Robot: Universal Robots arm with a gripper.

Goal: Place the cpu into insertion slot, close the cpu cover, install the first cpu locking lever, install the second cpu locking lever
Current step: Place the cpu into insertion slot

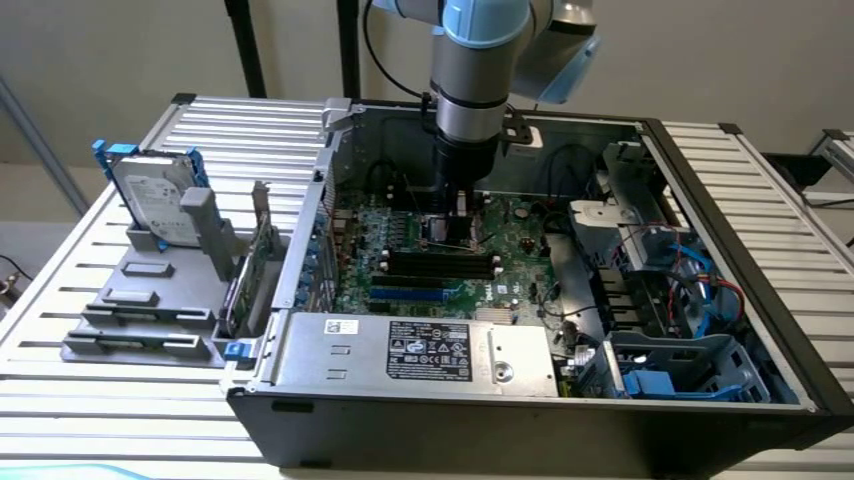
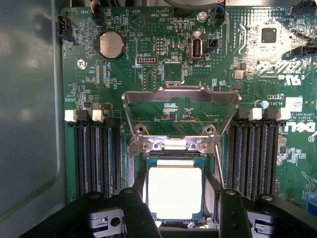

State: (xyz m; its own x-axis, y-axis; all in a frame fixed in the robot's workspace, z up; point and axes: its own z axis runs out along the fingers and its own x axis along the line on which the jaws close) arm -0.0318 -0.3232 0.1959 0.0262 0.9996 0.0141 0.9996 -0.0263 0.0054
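Note:
The cpu [image 2: 174, 192], a square chip with a bright silver top, lies flat in the insertion slot [image 2: 173, 155] on the green board [image 2: 148, 64]. The cpu cover [image 2: 181, 95], a silvery frame with a cut-out centre, stands swung up and back from its hinge [image 2: 173, 145]. My gripper [image 2: 182, 201] hangs straight over the slot, open. Its black fingers [image 2: 134, 203] flank the chip, one on each side, with a small gap. In the exterior view the gripper [image 1: 454, 228] reaches down into the computer case over the board [image 1: 501, 262].
Black memory slots [image 2: 96, 158] run along both sides of the socket, with more on the other side [image 2: 255, 153]. A coin battery [image 2: 110, 44] sits further up the board. The power supply [image 1: 414, 350], drive cages [image 1: 667, 300] and case walls hem the board in. A hard drive [image 1: 147, 195] stands outside the case.

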